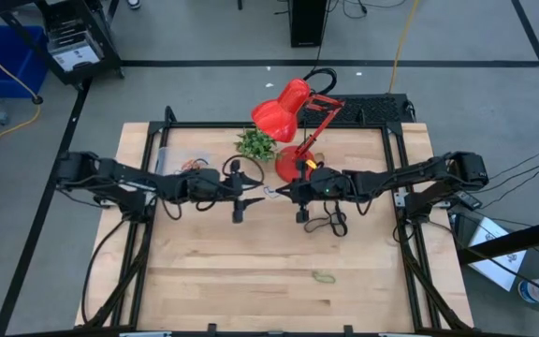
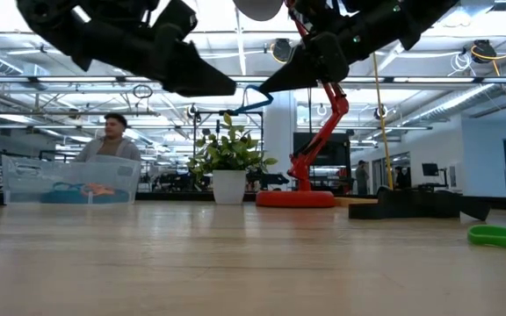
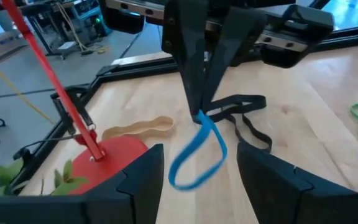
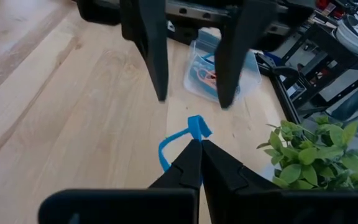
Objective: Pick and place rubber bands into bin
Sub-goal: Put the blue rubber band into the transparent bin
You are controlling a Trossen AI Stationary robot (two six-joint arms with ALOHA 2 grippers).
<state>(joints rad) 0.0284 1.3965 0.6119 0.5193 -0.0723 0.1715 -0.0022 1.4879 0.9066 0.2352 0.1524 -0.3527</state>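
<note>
The right gripper (image 4: 199, 144), two dark fingers pinched tight together, holds a thin blue rubber band loop (image 4: 174, 144) by one end. The loop hangs down from the tips, long and limp, high over the middle of the pale wooden table (image 1: 251, 281). Right across from it is the left gripper (image 4: 191, 93), with its two dark fingers spread wide and nothing in them. The blue loop is just in front of that gap and does not touch either finger. Both dark arms reach in from the sides and almost meet tip to tip above the table. Under the right arm a floppy black rubber band (image 3: 244, 118) lies flat on the wood. A tan rubber band (image 3: 138, 129) lies beside the round base of the red desk lamp (image 1: 293, 117). A green rubber band (image 1: 324, 276) lies alone, well away, near the front edge. Farther back, behind the left gripper, sits the small clear plastic bin (image 4: 222, 73) with a few bands inside. A little green plant in a white pot (image 2: 228, 167) stands near the lamp. A person (image 2: 112, 140) shows far behind the table.
</note>
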